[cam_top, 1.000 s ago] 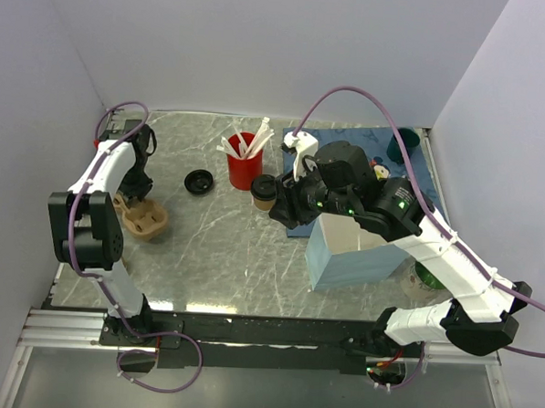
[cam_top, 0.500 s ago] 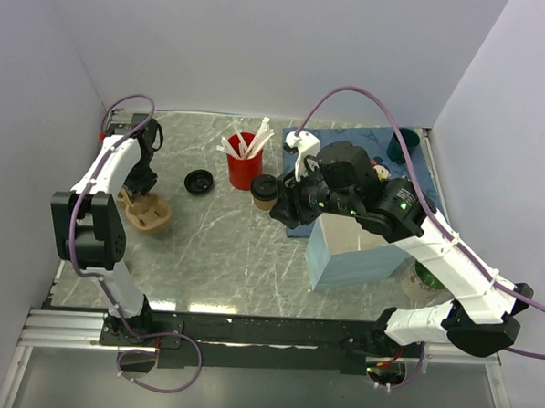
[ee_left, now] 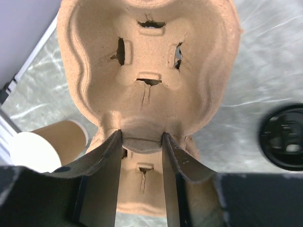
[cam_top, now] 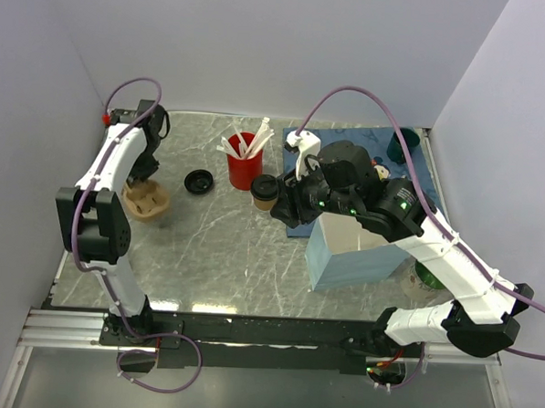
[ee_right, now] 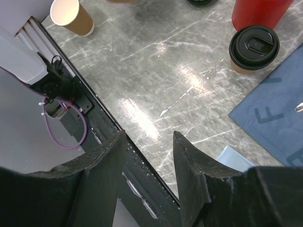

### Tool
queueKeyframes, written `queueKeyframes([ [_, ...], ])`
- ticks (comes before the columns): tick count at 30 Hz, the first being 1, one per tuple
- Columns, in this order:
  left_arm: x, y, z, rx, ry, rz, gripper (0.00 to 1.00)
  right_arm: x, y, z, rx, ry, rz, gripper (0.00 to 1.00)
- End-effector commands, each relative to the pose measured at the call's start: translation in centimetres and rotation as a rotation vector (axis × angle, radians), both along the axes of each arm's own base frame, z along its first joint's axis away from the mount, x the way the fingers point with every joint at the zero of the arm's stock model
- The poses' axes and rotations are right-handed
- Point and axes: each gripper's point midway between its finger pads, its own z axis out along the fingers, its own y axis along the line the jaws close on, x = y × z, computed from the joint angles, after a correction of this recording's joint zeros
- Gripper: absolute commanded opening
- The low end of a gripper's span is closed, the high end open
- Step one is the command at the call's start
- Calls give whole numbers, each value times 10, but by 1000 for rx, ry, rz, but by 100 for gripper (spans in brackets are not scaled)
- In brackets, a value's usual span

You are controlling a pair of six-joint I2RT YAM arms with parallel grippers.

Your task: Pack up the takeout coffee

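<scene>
1. The marble table [cam_top: 215, 247] is seen under both arms.
2. A pulp cup carrier [ee_left: 147, 71] is pinched at its middle by the left gripper [ee_left: 142, 140], its jaws closed partway onto it.
3. The right gripper [ee_right: 147, 142] is held above the table, jaws parted and empty.
4. The takeout coffee [cam_top: 265, 192] is stood upright on the table, lidded, just beside the red cup [cam_top: 244, 166].

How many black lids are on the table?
2: a loose lid left of the red cup, and the lid on the coffee right of it. The right arm may hide more.
</scene>
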Motion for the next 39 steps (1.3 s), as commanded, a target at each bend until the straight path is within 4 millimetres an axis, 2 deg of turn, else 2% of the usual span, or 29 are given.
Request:
queueKeyframes([
  [1,-8,6,17,61,-24,18,34,2,0,17,54,-46,6,52],
  [2,-11,-3,-6,-1,-5,8,35,3,0,18,55,-47,4,52],
  [4,-20,-6,-28,-76,26,27,35,2,0,18,56,-49,7,52],
  [5,-27,-15,-41,-136,55,33,34,3,-1,18,53,-51,5,52],
  [7,-24,-18,-43,-159,44,16,34,4,-3,19,48,-54,-1,52],
  [11,-12,-11,-23,-116,3,0,35,4,-5,18,51,-55,-6,52],
  [12,-16,-2,-17,-44,26,2,34,3,-5,18,54,-53,-4,52],
  [14,-9,2,-1,72,24,-23,36,4,-4,17,52,-51,-2,52],
  [19,-12,-6,-15,32,64,-32,36,5,-1,18,55,-53,5,52],
  [22,-13,-11,-13,-3,48,-25,36,7,0,19,53,-54,6,52],
  [26,-15,-15,0,-24,31,-27,36,8,-2,19,47,-57,0,52],
  [30,-16,-21,24,-63,-23,-45,35,10,-6,25,43,-53,-29,52],
  [35,-14,-43,51,-184,-102,-118,35,21,-33,23,-51,-46,-161,52],
  [37,-14,-56,63,-251,-145,-164,34,29,-51,20,-109,-61,-244,52],
  [39,-15,-68,74,-311,-182,-202,34,27,-71,17,-176,-49,-301,52],
])
